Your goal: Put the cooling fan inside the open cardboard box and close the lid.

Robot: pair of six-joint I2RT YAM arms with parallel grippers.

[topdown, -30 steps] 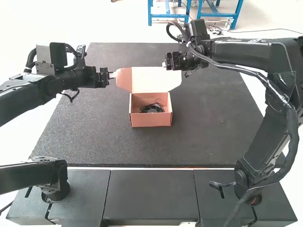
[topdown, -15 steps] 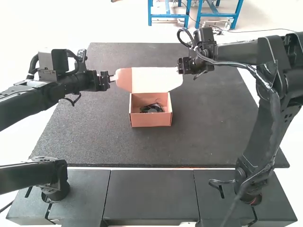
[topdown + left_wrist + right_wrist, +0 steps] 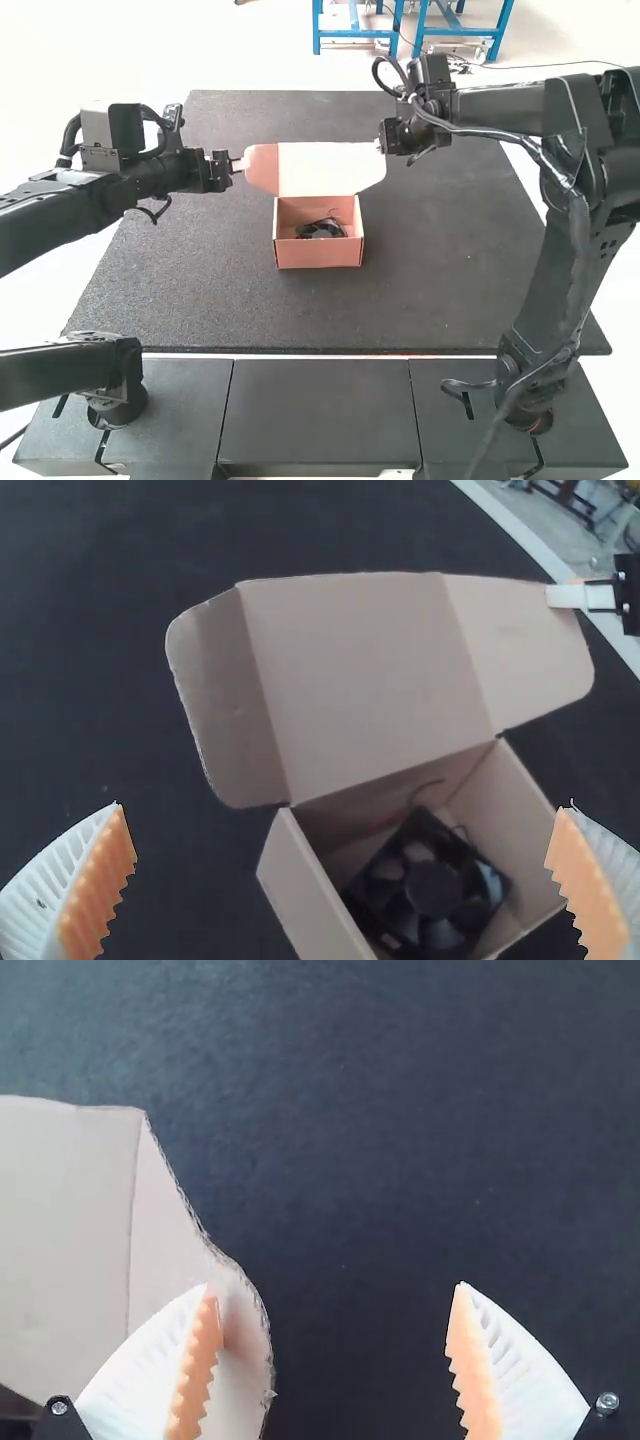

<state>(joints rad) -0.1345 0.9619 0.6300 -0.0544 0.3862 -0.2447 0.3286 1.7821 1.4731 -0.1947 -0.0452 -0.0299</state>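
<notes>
Flanks the raised lid's (image 3: 315, 168) side edges with left pincer (image 3: 232, 163) and right pincer (image 3: 381, 148), both apart; fan (image 3: 320, 229) inside box (image 3: 318, 251) mid-tabletop (image 3: 200, 270).

Your tan cardboard box (image 3: 318, 252) sits upright on the black mat (image 3: 180, 260), top open. You see the black cooling fan (image 3: 320, 229) lying flat inside, the lid (image 3: 315, 168) raised behind, side flaps spread.

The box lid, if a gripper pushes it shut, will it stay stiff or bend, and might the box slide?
The lid probably swings at its back fold, but it looks like thin card, so the creased side flaps may buckle. The box is small and holds only the fan, so likely light, and could slide or tip on the mat.
</notes>
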